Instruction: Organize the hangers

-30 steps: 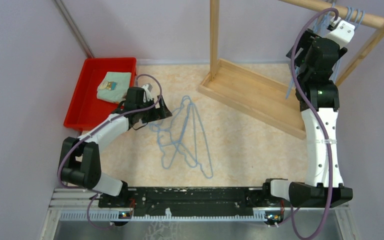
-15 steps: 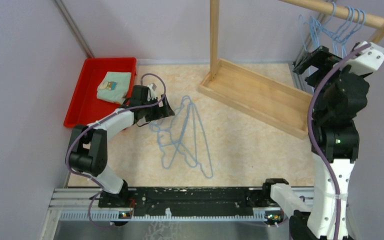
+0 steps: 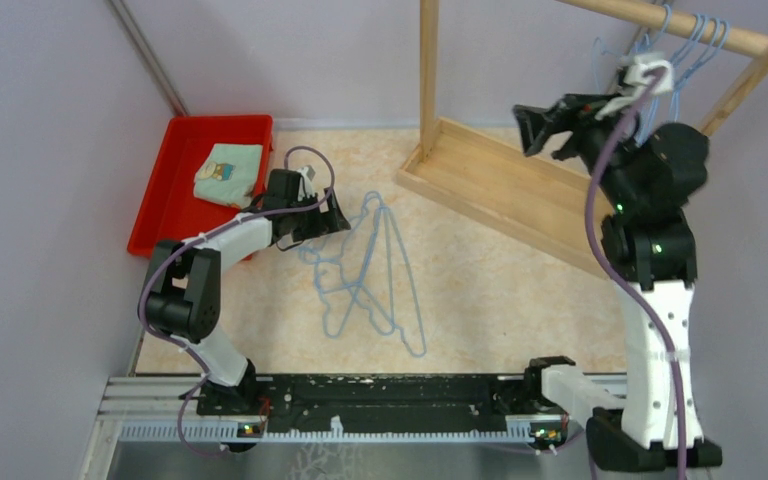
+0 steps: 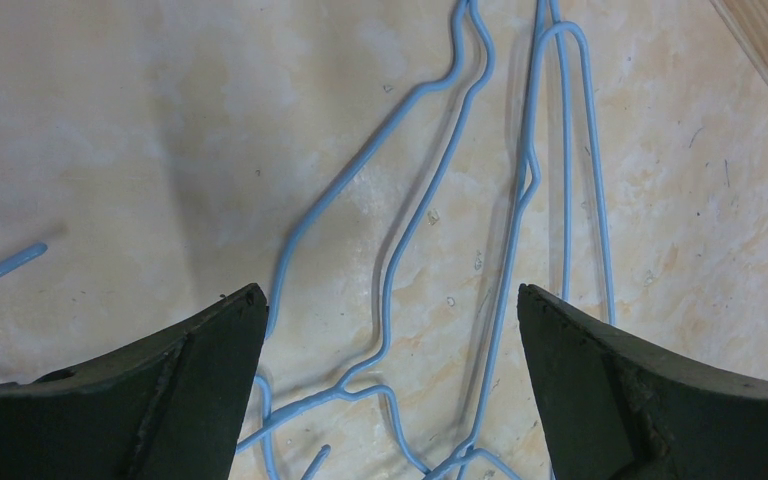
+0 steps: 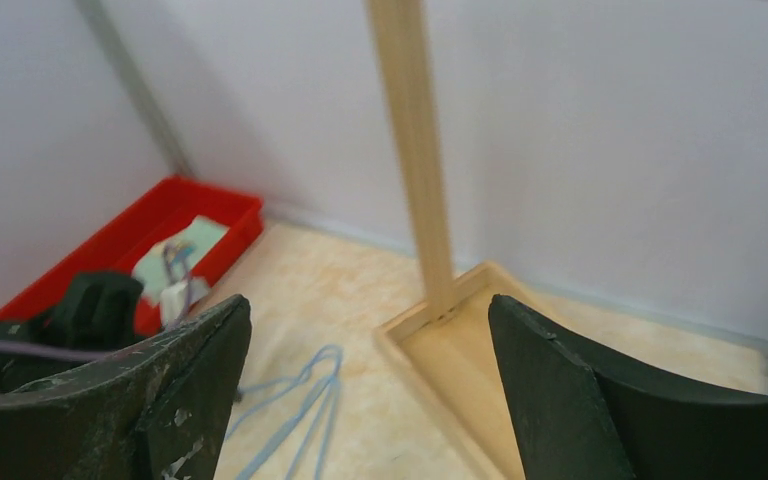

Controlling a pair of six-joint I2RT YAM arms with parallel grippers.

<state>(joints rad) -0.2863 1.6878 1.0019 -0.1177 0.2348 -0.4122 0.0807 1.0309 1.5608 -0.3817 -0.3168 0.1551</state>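
Tangled hangers [image 3: 360, 288] lie mid-table, long axes near-to-far, count unclear. The left gripper [image 3: 335, 215] and right gripper [image 3: 532, 128] have their jaws apart, empty.

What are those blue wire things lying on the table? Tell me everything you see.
The hangers are thin light-blue wire, each a triangular outline with a hook, lying flat in a tangled, overlapping heap on the beige table. The left gripper hovers open over the heap's far-left edge; whether it touches any wire is unclear.

Red tray [image 3: 165, 195] sits in the far-left corner with a folded green cloth [image 3: 228, 172] inside; wooden rack [image 3: 500, 185] takes the far-right corner.
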